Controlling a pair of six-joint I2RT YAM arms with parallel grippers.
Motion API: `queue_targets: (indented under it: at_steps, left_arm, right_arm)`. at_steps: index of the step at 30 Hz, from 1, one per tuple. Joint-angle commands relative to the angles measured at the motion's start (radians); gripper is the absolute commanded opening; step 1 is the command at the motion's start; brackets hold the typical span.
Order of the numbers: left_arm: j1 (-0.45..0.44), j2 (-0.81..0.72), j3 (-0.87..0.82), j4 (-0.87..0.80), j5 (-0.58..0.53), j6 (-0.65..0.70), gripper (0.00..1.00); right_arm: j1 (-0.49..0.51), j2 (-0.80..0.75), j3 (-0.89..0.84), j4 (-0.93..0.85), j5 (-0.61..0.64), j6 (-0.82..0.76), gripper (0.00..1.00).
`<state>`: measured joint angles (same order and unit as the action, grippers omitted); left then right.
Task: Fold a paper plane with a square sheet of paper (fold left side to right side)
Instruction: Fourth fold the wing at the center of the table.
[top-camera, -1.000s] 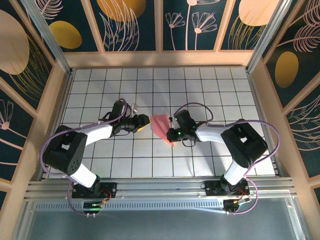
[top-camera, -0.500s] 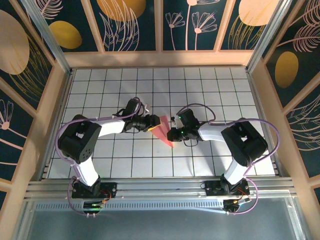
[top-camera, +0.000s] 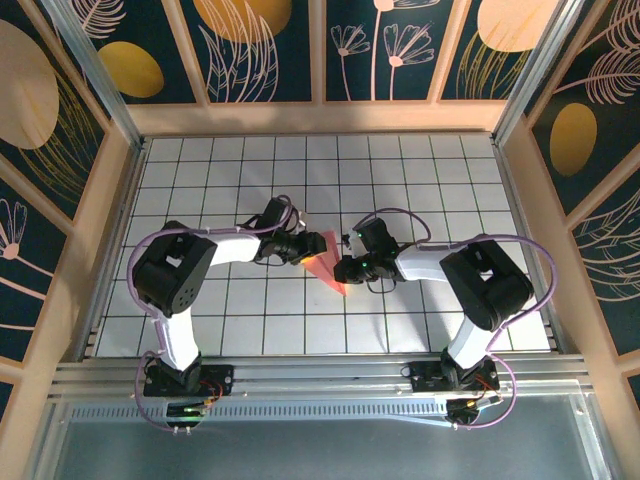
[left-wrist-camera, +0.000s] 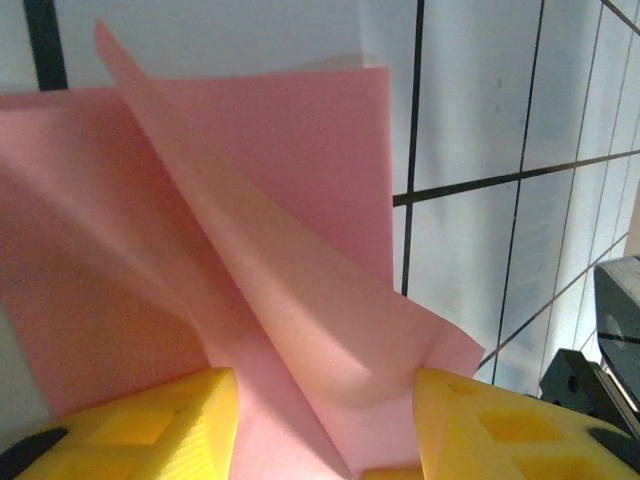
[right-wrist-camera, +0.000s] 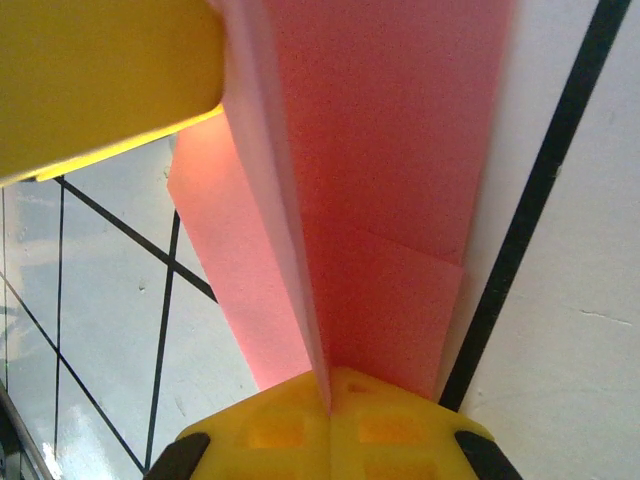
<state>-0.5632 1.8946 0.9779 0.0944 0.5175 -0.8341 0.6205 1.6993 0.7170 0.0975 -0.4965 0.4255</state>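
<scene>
On the table, near its middle, the folded paper, with the left gripper against its left side and the right gripper at its right edge. Between the left gripper's two spread fingers, the paper's raised crease, with flat flaps on the table to either side. At the near end of that crease, the right gripper's closed fingertips, pinching it, with a left finger beside the far end.

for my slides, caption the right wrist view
Right gripper pinching the centre fold of the pink paper plane
</scene>
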Motion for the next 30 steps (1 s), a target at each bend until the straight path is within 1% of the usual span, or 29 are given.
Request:
queue_targets:
  at_steps: [1, 10, 15, 19, 26, 30]
  left_arm:
    - [-0.007, 0.030, 0.030, -0.058, -0.032, 0.034, 0.49]
    - [-0.010, 0.065, 0.071, -0.161, -0.103, 0.079, 0.48]
    - [-0.012, 0.075, 0.074, -0.181, -0.120, 0.088, 0.48]
    - [-0.011, 0.079, 0.073, -0.180, -0.123, 0.088, 0.48]
    - [-0.012, 0.081, 0.073, -0.182, -0.126, 0.087, 0.47]
    - [-0.012, 0.077, 0.070, -0.179, -0.126, 0.087, 0.47]
  right_arm:
    - [-0.011, 0.016, -0.004, 0.003, -0.014, 0.006, 0.00]
    - [-0.014, 0.015, 0.011, -0.003, -0.035, 0.006, 0.02]
    - [-0.019, 0.006, 0.021, -0.004, -0.053, 0.007, 0.03]
    - [-0.028, -0.008, 0.024, -0.002, -0.073, 0.010, 0.09]
    - [-0.055, -0.075, 0.030, -0.012, -0.110, 0.009, 0.27]
    - [-0.067, -0.110, 0.023, 0.001, -0.151, 0.010, 0.35]
